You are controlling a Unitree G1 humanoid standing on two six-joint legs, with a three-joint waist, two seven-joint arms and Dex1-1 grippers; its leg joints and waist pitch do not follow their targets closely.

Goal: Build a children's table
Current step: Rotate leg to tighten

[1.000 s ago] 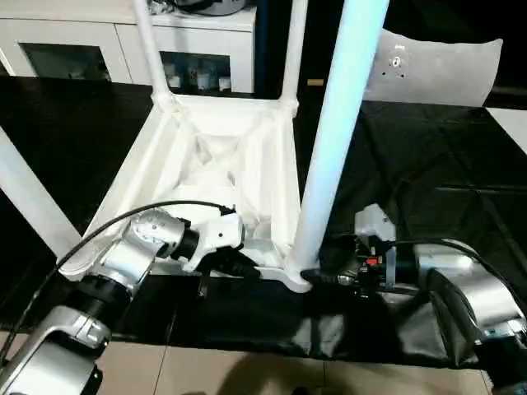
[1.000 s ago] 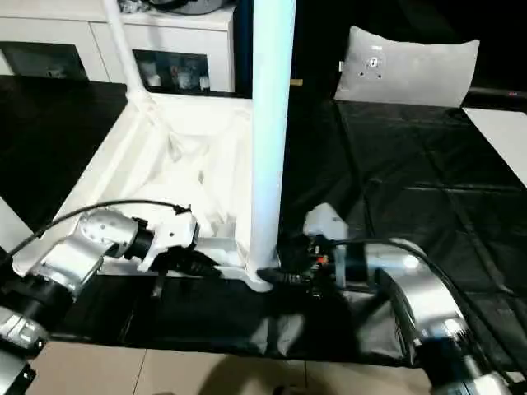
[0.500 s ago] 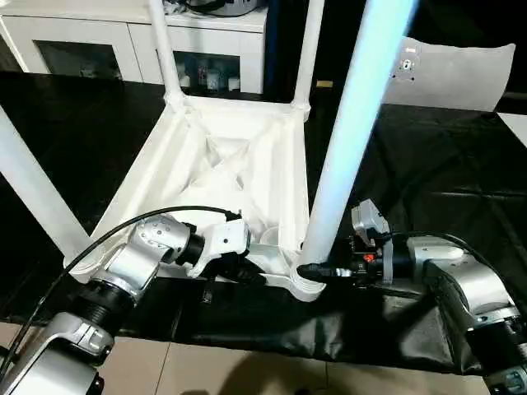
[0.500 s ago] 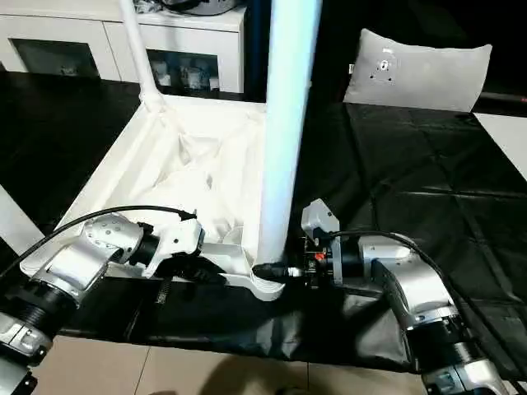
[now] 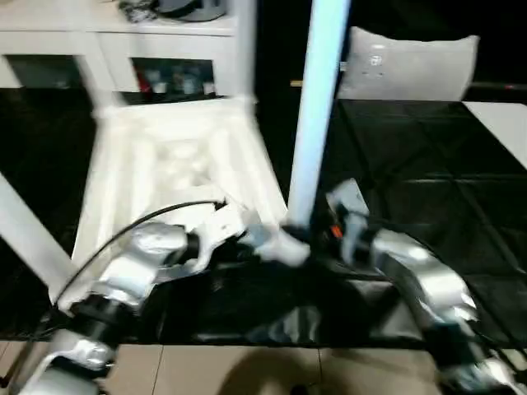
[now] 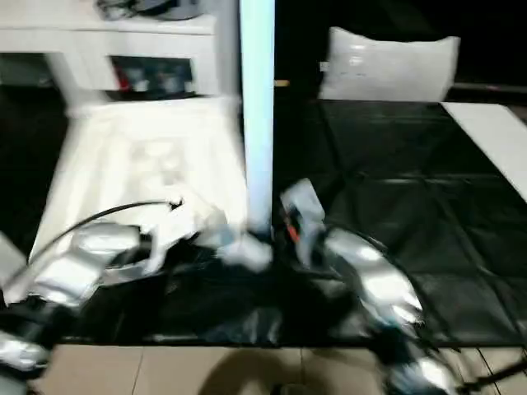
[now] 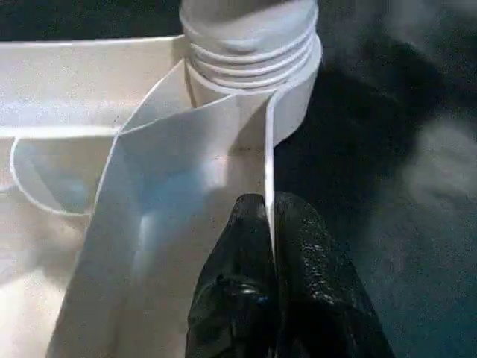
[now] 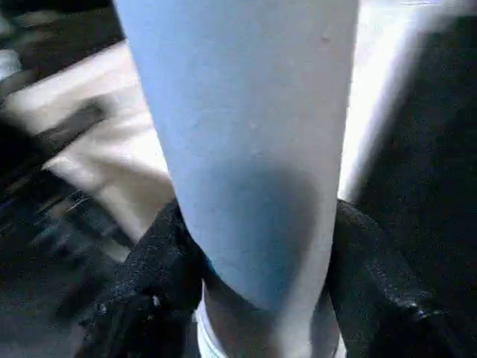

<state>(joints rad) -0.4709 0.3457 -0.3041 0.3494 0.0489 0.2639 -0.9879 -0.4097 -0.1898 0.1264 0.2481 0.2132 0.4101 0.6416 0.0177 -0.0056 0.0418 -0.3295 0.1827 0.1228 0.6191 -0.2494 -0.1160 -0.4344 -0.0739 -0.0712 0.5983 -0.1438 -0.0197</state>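
Left gripper (image 7: pixel 270 224) pinches the tabletop's rim (image 7: pixel 223 142); right gripper (image 8: pixel 257 261) clasps the upright leg (image 5: pixel 317 107) at centre frame.

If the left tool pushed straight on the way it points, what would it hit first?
The left tool is pinching the tabletop's thin rim. Straight ahead along that rim sits the corner socket with the leg's threaded end in it; that is likely first contact.
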